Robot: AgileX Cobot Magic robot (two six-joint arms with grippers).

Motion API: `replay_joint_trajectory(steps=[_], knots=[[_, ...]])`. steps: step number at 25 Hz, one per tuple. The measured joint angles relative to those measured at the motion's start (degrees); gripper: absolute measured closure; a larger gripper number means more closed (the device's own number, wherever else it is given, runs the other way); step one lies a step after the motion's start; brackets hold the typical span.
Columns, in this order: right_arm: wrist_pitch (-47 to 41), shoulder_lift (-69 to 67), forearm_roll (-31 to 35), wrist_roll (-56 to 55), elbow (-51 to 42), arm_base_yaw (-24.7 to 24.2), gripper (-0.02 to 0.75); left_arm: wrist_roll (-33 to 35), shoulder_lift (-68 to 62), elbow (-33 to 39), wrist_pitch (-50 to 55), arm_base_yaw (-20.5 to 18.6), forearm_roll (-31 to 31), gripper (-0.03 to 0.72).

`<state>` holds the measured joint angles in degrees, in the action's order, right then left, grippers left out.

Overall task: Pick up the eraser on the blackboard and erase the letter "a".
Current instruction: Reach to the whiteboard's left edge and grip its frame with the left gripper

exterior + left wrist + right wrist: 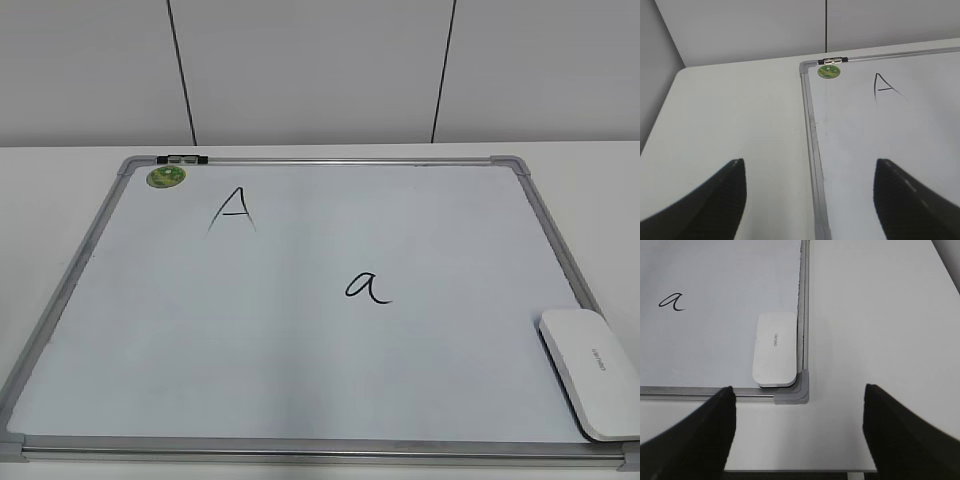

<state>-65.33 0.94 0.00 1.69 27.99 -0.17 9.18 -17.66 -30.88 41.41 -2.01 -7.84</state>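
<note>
The blackboard (300,340) is a white dry-erase board with a silver frame, lying flat on the table. The white eraser (592,370) lies in the board's near right corner, also in the right wrist view (775,350). The lowercase letter "a" (367,287) is written in black mid-board; it also shows in the right wrist view (672,303). My right gripper (798,427) is open and empty, above bare table in front of the eraser's corner. My left gripper (810,192) is open and empty, over the board's left frame edge (812,140). Neither gripper appears in the exterior view.
A capital "A" (233,209) is written at the board's upper left. A round green magnet (166,177) sits near the far left corner beside a metal clip (182,159). The white table (875,315) surrounds the board; its front edge is close below the right gripper.
</note>
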Motion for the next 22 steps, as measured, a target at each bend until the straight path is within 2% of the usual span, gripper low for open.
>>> replay_joint_trajectory(steps=[11,16,22], knots=[[0.0,0.0,0.0,0.0,0.0,0.0,0.152,0.0,-32.3,-0.4,-15.9,0.0,-1.3,0.101],[0.0,0.0,0.0,0.0,0.0,0.0,0.151,0.0,-44.2,-4.7,-19.6,0.0,-1.3,0.101],[0.0,0.0,0.0,0.0,0.0,0.0,0.151,0.0,-56.1,-13.8,-20.2,0.0,-1.3,0.101]])
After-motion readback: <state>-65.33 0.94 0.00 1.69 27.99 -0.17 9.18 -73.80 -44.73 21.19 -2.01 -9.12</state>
